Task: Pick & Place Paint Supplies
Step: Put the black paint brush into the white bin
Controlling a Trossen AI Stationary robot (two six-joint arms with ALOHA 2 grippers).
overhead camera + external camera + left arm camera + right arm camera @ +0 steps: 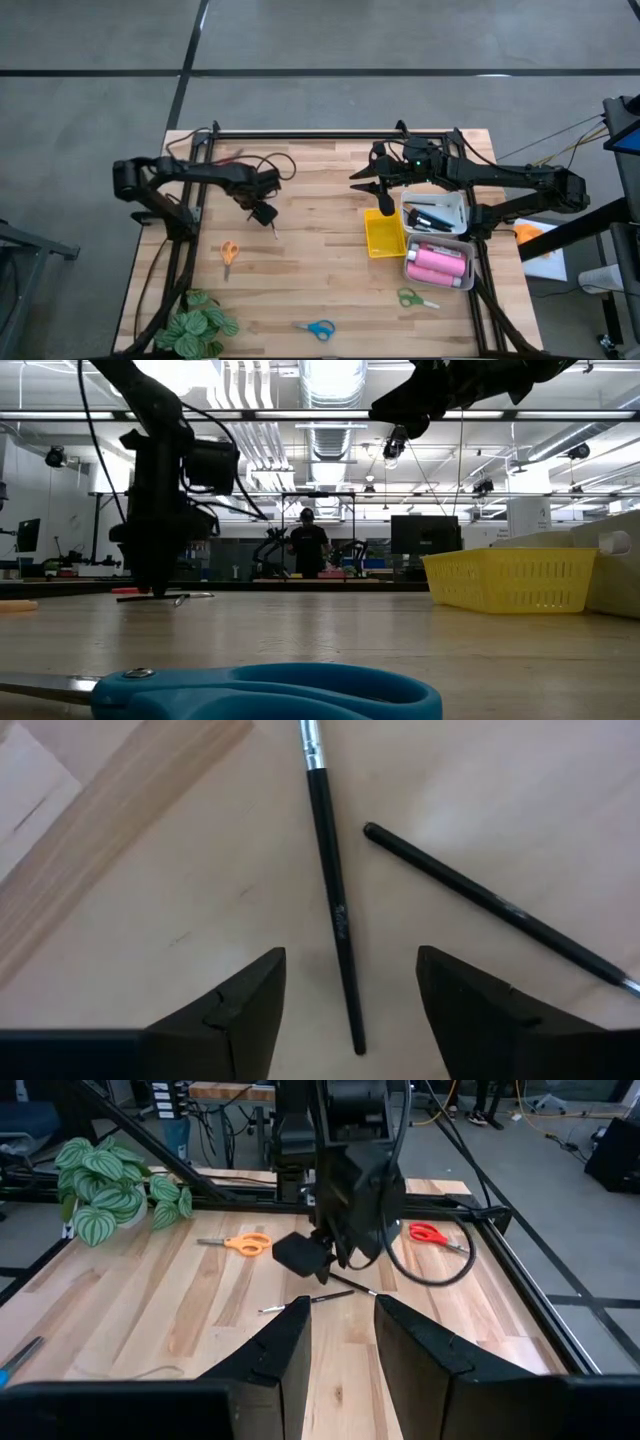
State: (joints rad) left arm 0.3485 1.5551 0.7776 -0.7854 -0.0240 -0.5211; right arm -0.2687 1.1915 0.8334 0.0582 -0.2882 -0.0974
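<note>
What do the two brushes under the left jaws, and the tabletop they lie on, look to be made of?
Brushes: thin black handles with a satin sheen, probably lacquered wood or plastic; one shows a bright metal ferrule. Tabletop: pale wood planks with visible grain, matte.

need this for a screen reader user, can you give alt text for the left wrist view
The left pincer hangs open just above a pale wooden table, its two dark fingers straddling the handle of a thin black brush. A second black brush lies slanted beside it.

Orange scissors [229, 253], green scissors [413, 298], blue scissors [318, 328]; yellow tray [384, 234]; pink bottles [438, 264]; striped green plant [198, 324]; black brushes [335, 900], one seemingly silver-ferruled.
</note>
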